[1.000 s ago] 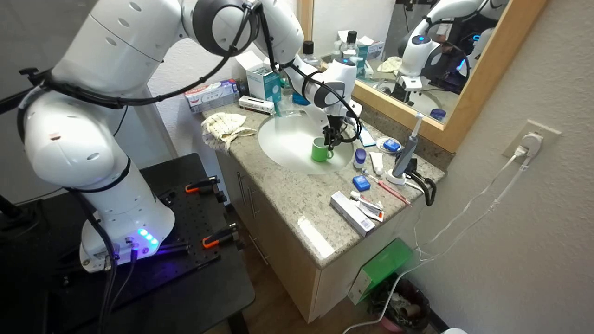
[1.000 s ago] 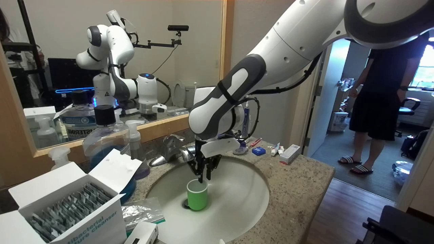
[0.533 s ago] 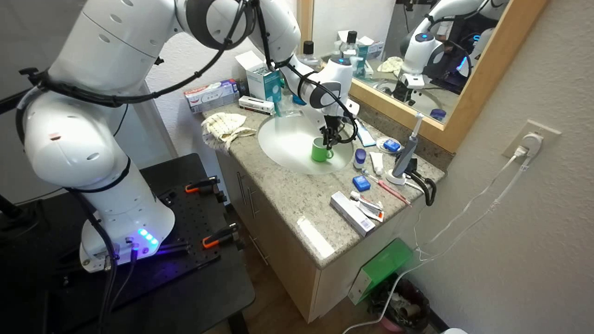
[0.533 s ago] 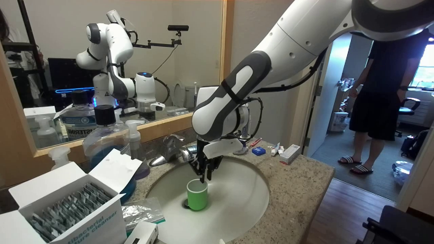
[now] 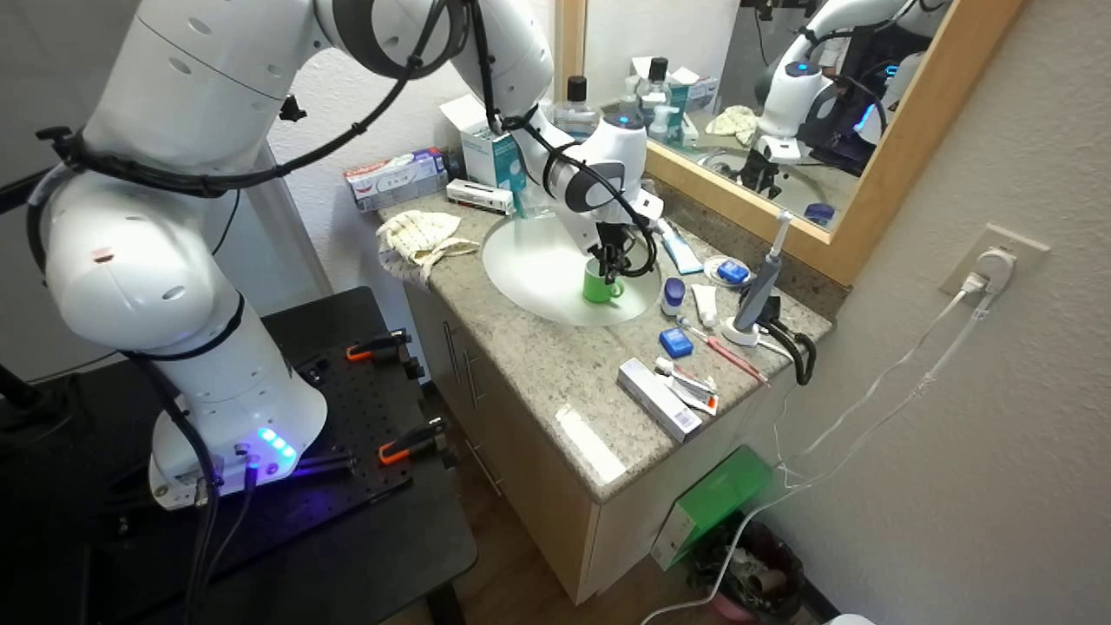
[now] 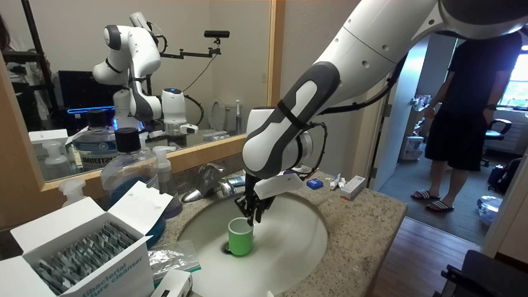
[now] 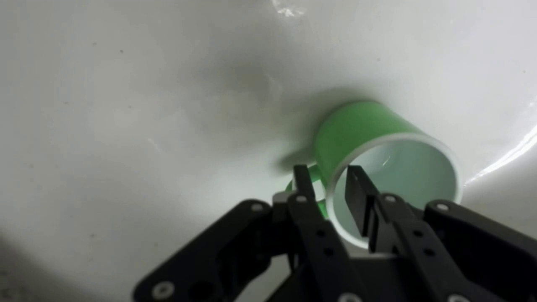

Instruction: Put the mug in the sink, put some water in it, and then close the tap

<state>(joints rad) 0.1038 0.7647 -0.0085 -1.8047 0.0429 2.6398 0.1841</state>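
Around the sink (image 6: 284, 251) in an exterior view: opened box (image 6: 119, 264) near left, tap (image 6: 211, 178) far left.
The arm (image 6: 303, 107) is bent down, its gripper (image 7: 328, 171), slightly parted and empty, poised at the mug (image 6: 240, 243) in the sink.

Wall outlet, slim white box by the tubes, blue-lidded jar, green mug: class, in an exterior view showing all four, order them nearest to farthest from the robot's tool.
1. Green mug: in the sink, at the tool.
2. Blue-lidded jar: on the counter beside the sink.
3. Slim white box: by the tubes, at the counter's edge.
4. Wall outlet: on the wall, past the counter.
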